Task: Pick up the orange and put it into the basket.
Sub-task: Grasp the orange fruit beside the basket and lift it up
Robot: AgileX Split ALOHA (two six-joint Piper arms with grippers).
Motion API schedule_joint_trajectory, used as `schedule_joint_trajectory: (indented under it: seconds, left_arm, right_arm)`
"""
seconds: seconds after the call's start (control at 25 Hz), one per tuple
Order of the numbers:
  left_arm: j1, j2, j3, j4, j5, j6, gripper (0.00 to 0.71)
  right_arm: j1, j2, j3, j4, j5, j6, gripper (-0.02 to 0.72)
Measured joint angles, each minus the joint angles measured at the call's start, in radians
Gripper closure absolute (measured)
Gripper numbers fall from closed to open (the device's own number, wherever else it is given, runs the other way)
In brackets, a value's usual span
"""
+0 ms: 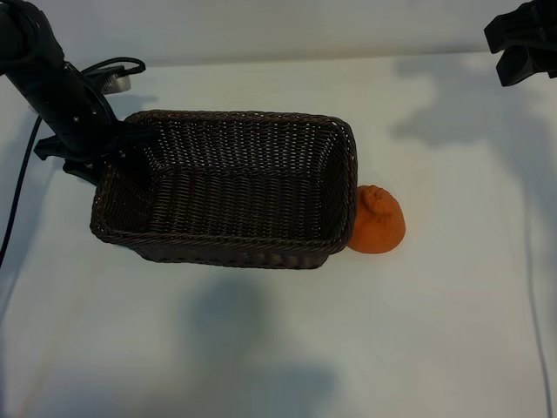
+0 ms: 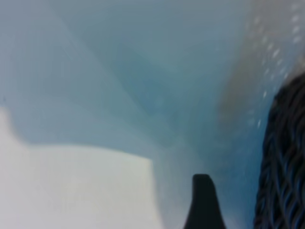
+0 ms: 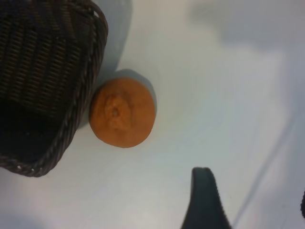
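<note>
The orange [image 1: 378,219] lies on the white table, touching the outside of the basket's right end wall, stem bump up. The dark brown woven basket [image 1: 339,187] sits mid-table with nothing in it. My left gripper [image 1: 120,144] is down at the basket's left rim; the left wrist view shows the wicker wall [image 2: 286,157] right beside it. My right gripper [image 1: 522,39] hangs high at the far right corner, open and holding nothing. In its wrist view the orange [image 3: 122,112] and a basket corner [image 3: 71,119] lie well ahead of the gripper [image 3: 255,191].
A black cable [image 1: 19,187] runs down the left side by the left arm. Bare white tabletop [image 1: 278,348] stretches in front of the basket and to the right of the orange.
</note>
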Motion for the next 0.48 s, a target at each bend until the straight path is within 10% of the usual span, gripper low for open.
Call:
schedule_joint_trajectory:
  seconds: [0.48]
  left_arm:
    - [0.000,0.000,0.000,0.001,0.071,-0.024,0.157]
  right_arm:
    - [0.000,0.000,0.000,0.000,0.000,0.000,0.235]
